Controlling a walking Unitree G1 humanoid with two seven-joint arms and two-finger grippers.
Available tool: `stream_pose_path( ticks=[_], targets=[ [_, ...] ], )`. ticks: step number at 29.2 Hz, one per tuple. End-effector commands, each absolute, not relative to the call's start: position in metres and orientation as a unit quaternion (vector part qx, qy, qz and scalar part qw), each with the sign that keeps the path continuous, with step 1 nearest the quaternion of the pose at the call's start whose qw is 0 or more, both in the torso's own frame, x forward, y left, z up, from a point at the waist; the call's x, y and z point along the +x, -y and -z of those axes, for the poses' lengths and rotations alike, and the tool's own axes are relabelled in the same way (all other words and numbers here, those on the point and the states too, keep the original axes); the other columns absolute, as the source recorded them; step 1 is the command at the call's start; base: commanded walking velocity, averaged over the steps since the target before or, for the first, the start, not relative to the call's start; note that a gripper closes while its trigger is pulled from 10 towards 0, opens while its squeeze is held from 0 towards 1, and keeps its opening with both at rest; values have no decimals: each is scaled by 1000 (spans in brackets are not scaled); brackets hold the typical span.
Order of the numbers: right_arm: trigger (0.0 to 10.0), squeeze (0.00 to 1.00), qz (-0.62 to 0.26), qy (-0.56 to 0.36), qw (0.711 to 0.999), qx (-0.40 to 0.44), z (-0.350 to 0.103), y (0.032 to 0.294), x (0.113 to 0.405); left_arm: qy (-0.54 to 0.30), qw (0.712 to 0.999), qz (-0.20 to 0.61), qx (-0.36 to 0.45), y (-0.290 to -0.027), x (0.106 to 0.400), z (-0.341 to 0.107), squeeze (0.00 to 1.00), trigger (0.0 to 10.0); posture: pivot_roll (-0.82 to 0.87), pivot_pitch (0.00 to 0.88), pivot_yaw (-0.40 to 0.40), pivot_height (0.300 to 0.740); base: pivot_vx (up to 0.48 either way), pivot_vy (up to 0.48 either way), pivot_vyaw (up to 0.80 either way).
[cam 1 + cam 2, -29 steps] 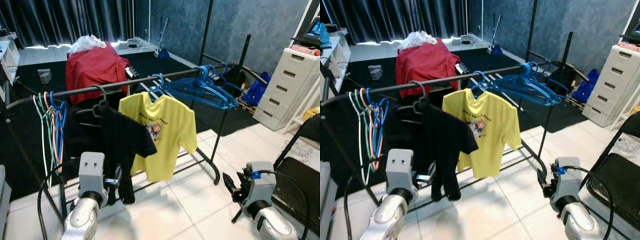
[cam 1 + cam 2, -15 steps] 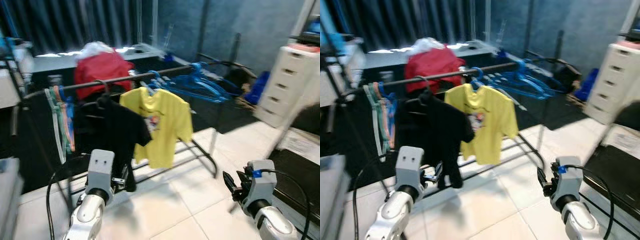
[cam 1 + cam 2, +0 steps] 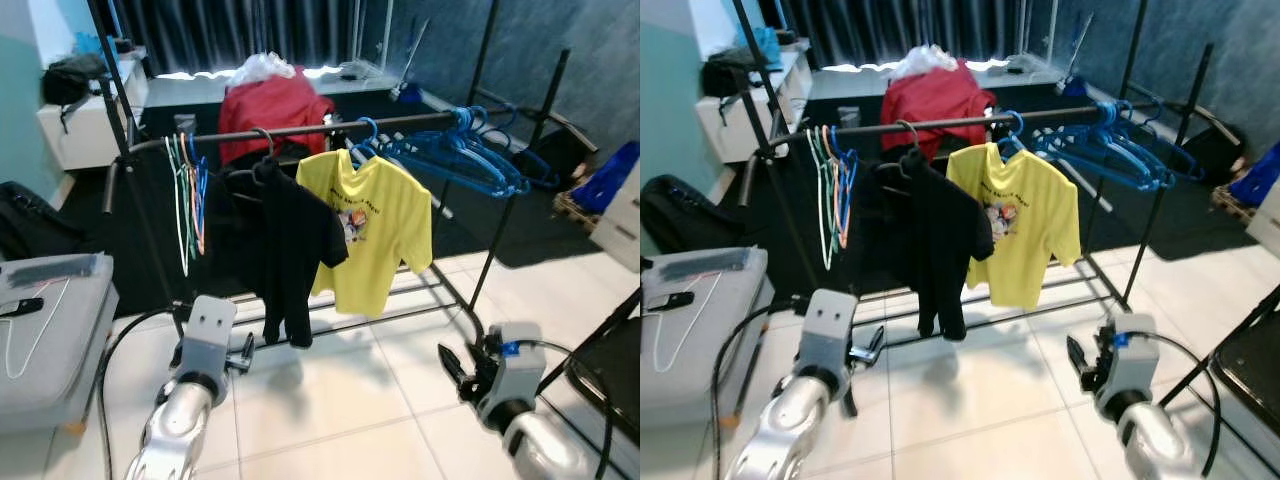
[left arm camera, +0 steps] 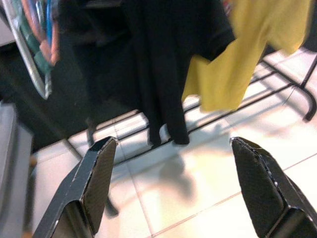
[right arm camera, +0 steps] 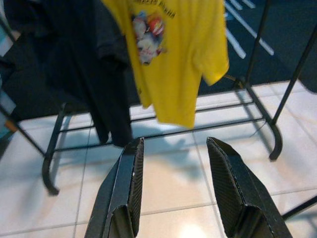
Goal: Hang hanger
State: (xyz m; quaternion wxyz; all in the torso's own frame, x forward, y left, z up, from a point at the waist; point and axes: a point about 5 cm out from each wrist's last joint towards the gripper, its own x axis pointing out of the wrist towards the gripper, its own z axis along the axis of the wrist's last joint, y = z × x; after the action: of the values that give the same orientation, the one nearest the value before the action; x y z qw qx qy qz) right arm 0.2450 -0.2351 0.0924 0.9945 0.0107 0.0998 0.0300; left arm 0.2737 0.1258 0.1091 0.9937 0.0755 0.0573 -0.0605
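Observation:
A black clothes rail (image 3: 300, 128) stands ahead of me on white tiles. On it hang a black shirt (image 3: 285, 240), a yellow T-shirt (image 3: 375, 225), a bunch of blue hangers (image 3: 470, 160) to the right and several coloured hangers (image 3: 188, 195) to the left. A white wire hanger (image 3: 35, 320) lies on a grey box (image 3: 75, 340) at my left. My left gripper (image 3: 240, 352) is low in front of the black shirt, open and empty, its fingers (image 4: 94, 183) wide apart. The right gripper (image 3: 447, 365) hangs low near the rack's right foot, open with nothing between its fingers (image 5: 233, 188).
Behind the rack a red cloth (image 3: 275, 105) covers something. A white shelf (image 3: 90, 125) and a black bag (image 3: 40, 225) are at the left. A black chair (image 3: 615, 360) stands close on my right, with a blue bag (image 3: 615, 170) farther back.
The camera has swung left and drawn back, so the rack sits more centred and the grey box with the white hanger has come into view. Both grippers stay low and open.

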Motion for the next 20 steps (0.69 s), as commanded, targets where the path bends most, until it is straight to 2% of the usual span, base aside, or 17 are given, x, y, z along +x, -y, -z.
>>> stream_pose_path(
  ticks=[1,13,16,17,20],
  targets=[
    [10000,0,-35,-100,994,22,-90,231,245,-76,993,54,76,-130,274,-102,0,10000,-69,0,-22,740,0,-461,0],
    [10000,0,-28,-100,994,31,-90,231,246,-81,994,43,55,-131,278,-103,0,10000,-72,0,-20,740,0,-420,0],
    [10000,0,-27,-99,994,32,-90,231,247,-80,996,28,40,-134,280,-105,0,10000,-73,0,-20,740,0,0,0],
    [10000,0,-28,-99,994,34,-90,231,247,-74,997,-2,19,-142,283,-107,0,10000,-75,0,-20,740,0,0,0],
    [10000,0,-28,-100,994,36,-90,232,247,-86,994,-44,47,-152,286,-106,0,10000,-75,0,-21,740,0,0,0]
  ],
)
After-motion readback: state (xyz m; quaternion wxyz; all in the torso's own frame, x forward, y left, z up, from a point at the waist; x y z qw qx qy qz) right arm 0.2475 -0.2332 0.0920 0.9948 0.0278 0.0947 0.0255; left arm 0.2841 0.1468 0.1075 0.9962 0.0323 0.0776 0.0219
